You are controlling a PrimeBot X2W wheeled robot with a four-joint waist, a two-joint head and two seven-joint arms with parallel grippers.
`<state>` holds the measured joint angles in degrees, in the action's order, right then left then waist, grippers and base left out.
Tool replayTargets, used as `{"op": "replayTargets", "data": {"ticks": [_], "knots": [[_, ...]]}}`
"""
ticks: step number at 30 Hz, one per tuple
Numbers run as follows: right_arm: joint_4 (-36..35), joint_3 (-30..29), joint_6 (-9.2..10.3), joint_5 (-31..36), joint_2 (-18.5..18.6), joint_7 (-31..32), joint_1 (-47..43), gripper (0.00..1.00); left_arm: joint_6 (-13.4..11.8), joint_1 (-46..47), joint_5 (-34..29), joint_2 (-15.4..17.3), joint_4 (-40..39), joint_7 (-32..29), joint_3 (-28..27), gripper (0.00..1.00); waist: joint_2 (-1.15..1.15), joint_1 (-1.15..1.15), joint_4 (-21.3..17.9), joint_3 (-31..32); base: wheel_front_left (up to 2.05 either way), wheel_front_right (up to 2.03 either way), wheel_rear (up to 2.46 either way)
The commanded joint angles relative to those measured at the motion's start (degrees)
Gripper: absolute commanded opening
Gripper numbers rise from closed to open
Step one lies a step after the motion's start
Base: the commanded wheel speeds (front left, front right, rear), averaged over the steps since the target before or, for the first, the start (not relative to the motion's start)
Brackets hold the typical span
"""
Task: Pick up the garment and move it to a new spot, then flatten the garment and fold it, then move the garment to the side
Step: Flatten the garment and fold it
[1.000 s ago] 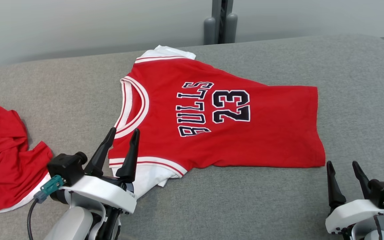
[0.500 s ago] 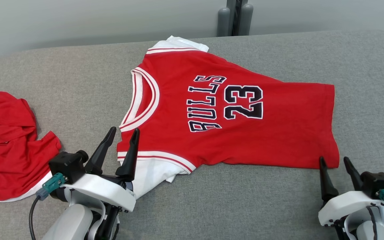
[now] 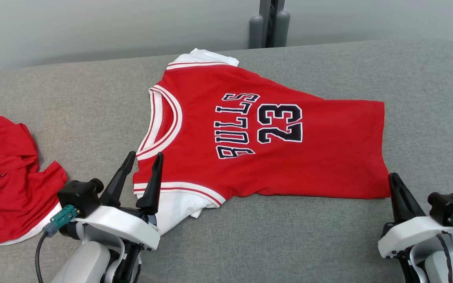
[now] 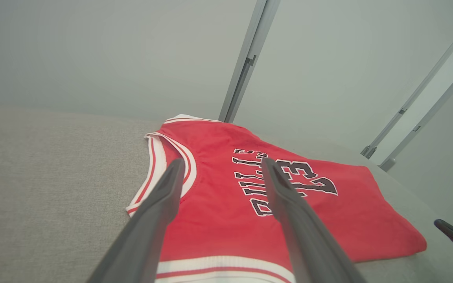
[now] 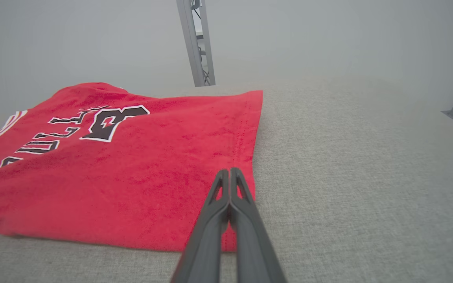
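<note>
Bench: grey padded top, wide, far edge runs along the wall.

Jersey: red, lying print-up mid-bench and mostly flat. Long axis runs left-right, with the collar toward the robot's left and the hem toward its right. Far white sleeve sits close to the bench's far edge. Near white sleeve is slightly bunched.

Second red garment: crumpled heap at the left end, apart from the jersey.

Left gripper: fingers spread open, holding nothing. They point at the near shoulder, just beside the collar band, with the near sleeve right beside that arm.

Right gripper: fingers closed tight together, tips at the near hem corner. In the right wrist view they lie over the hem edge. Can't tell whether any cloth is pinched; nothing looks lifted.

Read: each arm has one end of the near long edge, so a fold away from the robot looks set up. The left side needs to close on the shoulder first.

Room: bare bench right of the hem and along the near side. The left is taken by the heap. There's little margin behind, so a fold going too far could reach the far edge.
</note>
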<state>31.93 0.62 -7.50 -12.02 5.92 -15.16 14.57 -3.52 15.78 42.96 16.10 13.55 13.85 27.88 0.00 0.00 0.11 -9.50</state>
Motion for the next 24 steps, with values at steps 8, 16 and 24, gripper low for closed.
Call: {"op": "replayTargets", "data": {"ticks": [8, 16, 24], "knots": [[-7.04, 0.74, 0.02, 0.2, 0.36, -0.11, -1.02, 0.0, 0.21, -0.55, -0.2, -0.72, 0.34, 0.86, -1.11, 1.0, 0.0, 0.0, -0.84, 1.53, 0.0, 0.0, 0.0], [-17.37, 3.03, 0.02, 2.73, 0.34, -0.1, -0.71, 0.0, 0.13, -1.79, -1.4, -1.53, 0.12, 1.25, -3.23, 1.0, 0.0, 0.0, -1.27, 2.55, 0.0, 0.0, 0.0], [-25.92, 4.24, 0.02, 7.8, 0.72, -0.11, -2.57, 0.0, 1.43, -6.09, -3.62, -3.73, 0.03, 1.34, -7.49, 1.0, 0.0, 0.0, -0.66, 3.96, 0.0, 0.0, 0.0]]}}
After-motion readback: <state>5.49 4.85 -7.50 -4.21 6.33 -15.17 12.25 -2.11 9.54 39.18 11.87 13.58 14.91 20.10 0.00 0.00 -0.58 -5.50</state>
